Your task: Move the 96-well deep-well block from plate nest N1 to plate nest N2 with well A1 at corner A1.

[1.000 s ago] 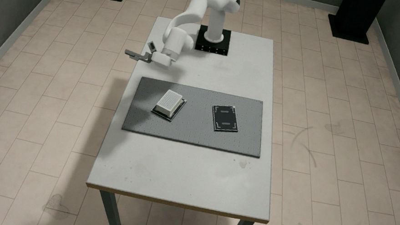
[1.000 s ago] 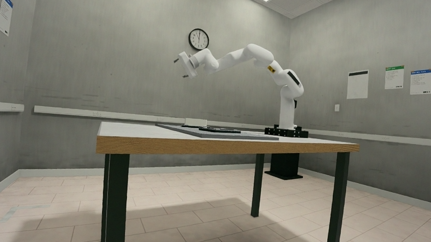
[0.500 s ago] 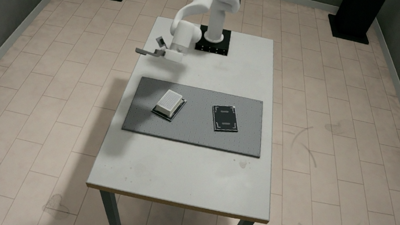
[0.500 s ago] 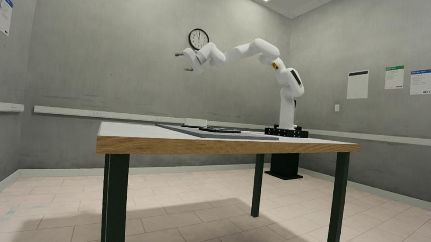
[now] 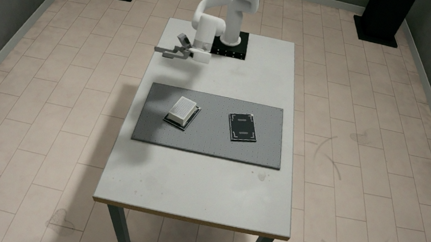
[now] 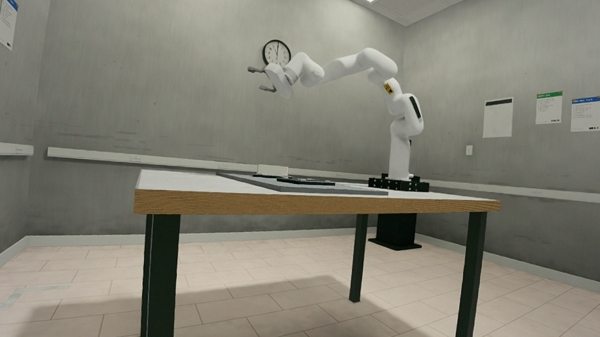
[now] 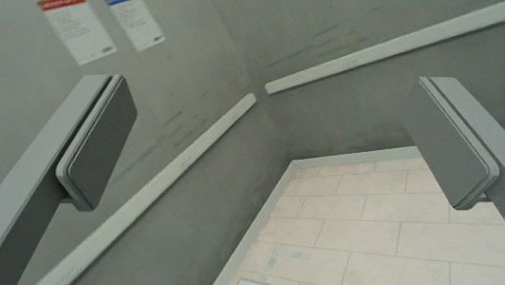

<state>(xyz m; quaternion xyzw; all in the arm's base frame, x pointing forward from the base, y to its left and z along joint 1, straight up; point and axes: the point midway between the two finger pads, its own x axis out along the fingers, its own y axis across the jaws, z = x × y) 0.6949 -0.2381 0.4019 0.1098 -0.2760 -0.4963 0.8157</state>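
Observation:
The white deep-well block (image 5: 182, 110) (image 6: 272, 170) sits in nest N1 (image 5: 191, 118), at the left of the top view, and looks level. Its cut-off corner is too small to make out. Nest N2 (image 5: 243, 127) (image 6: 306, 181) is a dark plate with pale corner marks and holds nothing. A small white mark shows at its far right corner in the top view. My gripper (image 5: 159, 52) (image 6: 256, 78) (image 7: 272, 142) is open and empty, high above the table and away from both nests. Its fingers point outward, and the wrist view shows only walls and floor.
Both nests stand on a grey perforated board (image 5: 207, 141) (image 6: 346, 190) on the white table (image 5: 202, 188). The black arm base (image 5: 241, 51) (image 6: 399, 185) is at the table's back edge. N1 is turned at an angle to the board; N2 is turned slightly.

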